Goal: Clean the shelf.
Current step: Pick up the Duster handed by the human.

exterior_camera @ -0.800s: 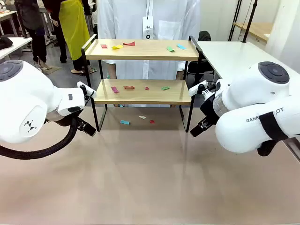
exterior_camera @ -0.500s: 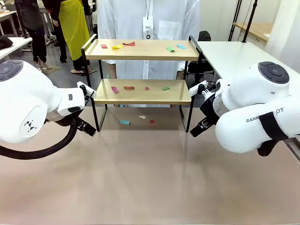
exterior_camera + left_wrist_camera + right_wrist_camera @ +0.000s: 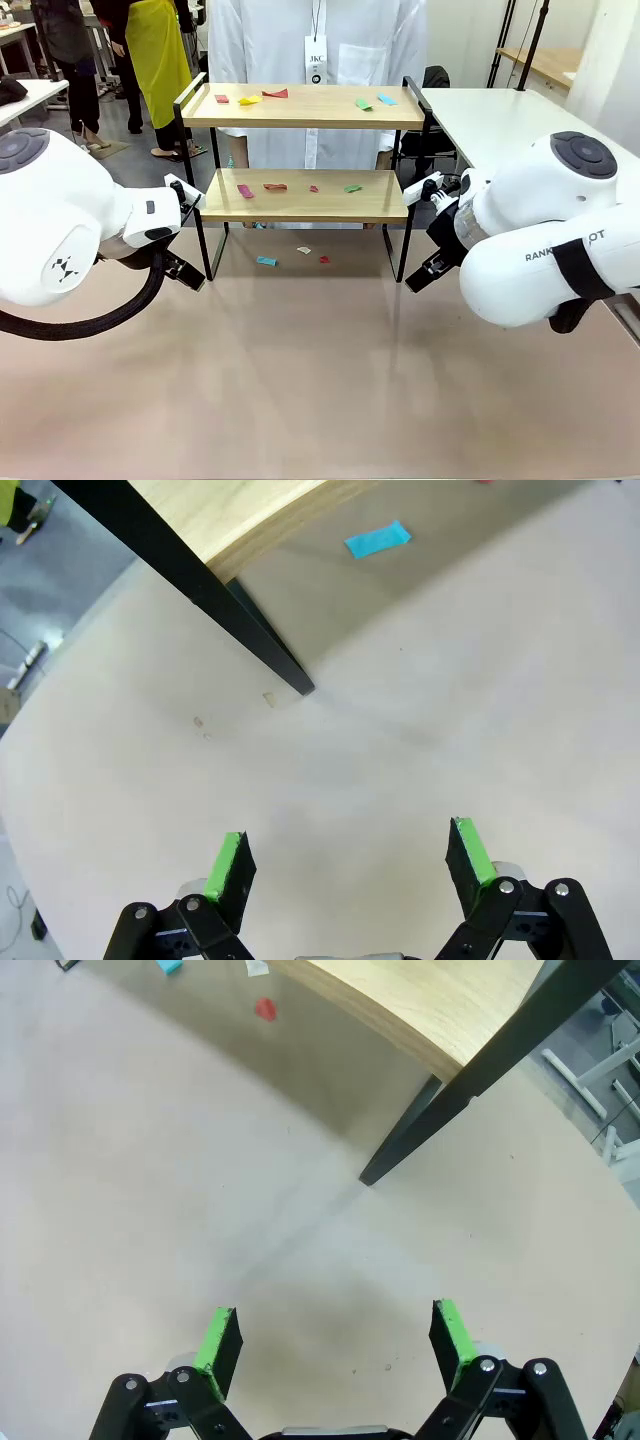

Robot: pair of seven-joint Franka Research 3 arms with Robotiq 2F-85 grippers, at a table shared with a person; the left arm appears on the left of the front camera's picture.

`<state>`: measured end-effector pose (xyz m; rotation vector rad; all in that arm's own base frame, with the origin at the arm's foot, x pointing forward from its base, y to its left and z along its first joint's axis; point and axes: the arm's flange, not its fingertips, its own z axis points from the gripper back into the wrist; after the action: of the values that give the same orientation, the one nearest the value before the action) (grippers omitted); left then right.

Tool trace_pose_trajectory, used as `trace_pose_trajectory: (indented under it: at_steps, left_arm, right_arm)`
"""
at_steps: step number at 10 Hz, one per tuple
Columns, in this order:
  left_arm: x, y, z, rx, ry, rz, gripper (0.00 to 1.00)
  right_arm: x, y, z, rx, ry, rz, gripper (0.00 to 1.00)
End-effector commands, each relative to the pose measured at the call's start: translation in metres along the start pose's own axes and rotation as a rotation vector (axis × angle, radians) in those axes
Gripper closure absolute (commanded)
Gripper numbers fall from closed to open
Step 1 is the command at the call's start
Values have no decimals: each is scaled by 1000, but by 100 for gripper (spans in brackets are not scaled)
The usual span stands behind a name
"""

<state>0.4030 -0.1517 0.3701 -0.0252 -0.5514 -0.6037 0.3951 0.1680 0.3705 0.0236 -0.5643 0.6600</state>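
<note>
The shelf (image 3: 300, 210) stands at the table's far middle, two light wood boards in a black frame. Several small coloured paper scraps lie on its top board (image 3: 300, 106) and lower board, and a few more lie on the table beneath, among them a blue scrap (image 3: 266, 261) (image 3: 377, 540) and a red scrap (image 3: 324, 259) (image 3: 265, 1008). My left gripper (image 3: 348, 865) hangs open over bare table near the shelf's left front leg (image 3: 255, 640). My right gripper (image 3: 334, 1345) is open too, near the right front leg (image 3: 420, 1130). Nothing is held.
A person in a white shirt (image 3: 320, 50) stands right behind the shelf. A white table (image 3: 500, 120) adjoins at the far right. The tan tabletop (image 3: 320, 380) in front of the shelf is bare.
</note>
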Motion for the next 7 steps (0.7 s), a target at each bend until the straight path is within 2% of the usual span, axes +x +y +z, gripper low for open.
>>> trace_pose_trajectory:
  at_steps: [1,4,7]
  left_arm:
    - [0,0,0,0,0,0,0]
    - [21,32,45,-117,-44,-14,0]
    - [40,98,109,-255,-80,-101,0]
  right_arm:
    - [0,0,0,0,0,0,0]
    - [35,-34,59,25,-118,-34,0]
    - [31,-85,115,65,-235,-69,0]
